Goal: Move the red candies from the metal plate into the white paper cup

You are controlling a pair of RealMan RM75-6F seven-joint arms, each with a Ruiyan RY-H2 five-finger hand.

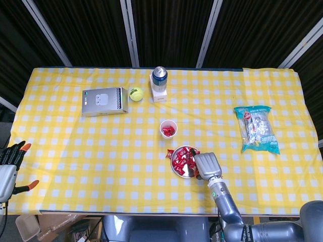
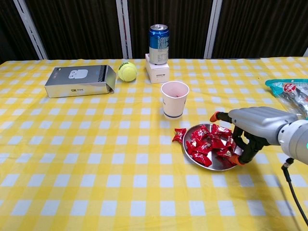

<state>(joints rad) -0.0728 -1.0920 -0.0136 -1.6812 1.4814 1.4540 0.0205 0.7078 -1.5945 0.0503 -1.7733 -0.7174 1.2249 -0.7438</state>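
Note:
The metal plate holds a heap of red candies near the table's front. One red candy lies on the cloth just left of the plate. Behind the plate stands the white paper cup, and the head view shows red inside it. My right hand hangs over the plate's right rim, its fingertips curled down by the candies and its thumb apart; I see nothing held. My left hand is off the table's left edge, fingers spread and empty.
A blue can stands on a small white box at the back. A tennis ball and a grey box lie to its left. A snack bag lies on the right side.

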